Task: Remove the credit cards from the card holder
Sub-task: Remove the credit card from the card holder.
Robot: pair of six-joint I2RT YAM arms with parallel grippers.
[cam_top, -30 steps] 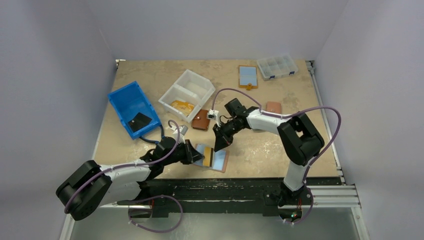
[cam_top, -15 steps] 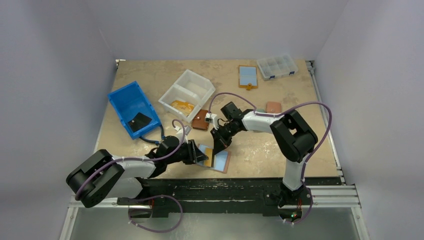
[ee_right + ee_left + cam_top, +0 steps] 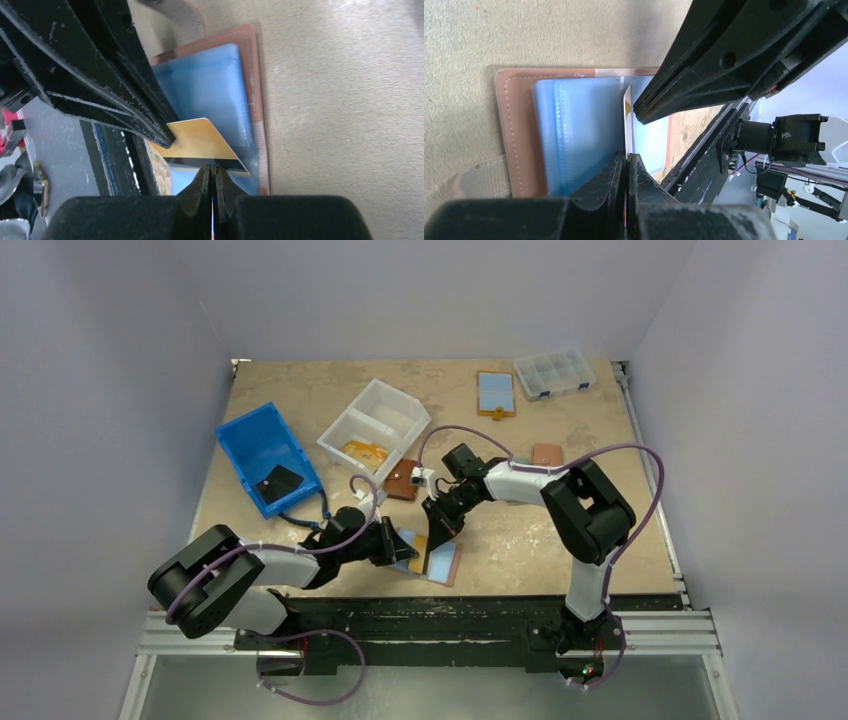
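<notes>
The card holder (image 3: 447,563) lies open near the table's front edge, brown leather with light-blue sleeves (image 3: 574,130). A credit card (image 3: 197,140), yellow with a black stripe, stands tilted up out of a sleeve. In the left wrist view this card (image 3: 627,115) is edge-on and runs straight into the jaws of my left gripper (image 3: 628,159), which is shut on it. My right gripper (image 3: 212,172) is shut too, its tips against the card's striped edge. From above, the left gripper (image 3: 396,545) and the right gripper (image 3: 437,536) meet over the holder.
A blue bin (image 3: 262,445) and a white divided bin (image 3: 372,420) stand at the back left. A brown wallet (image 3: 402,481) lies just behind the grippers. Farther back are another open card holder (image 3: 496,393), a clear organiser box (image 3: 555,372) and a small brown pouch (image 3: 547,453).
My left arm reached further right; its jaws opened briefly, then shut on the card. The card now stands more tilted up. The right gripper shifted slightly left and stayed shut.
</notes>
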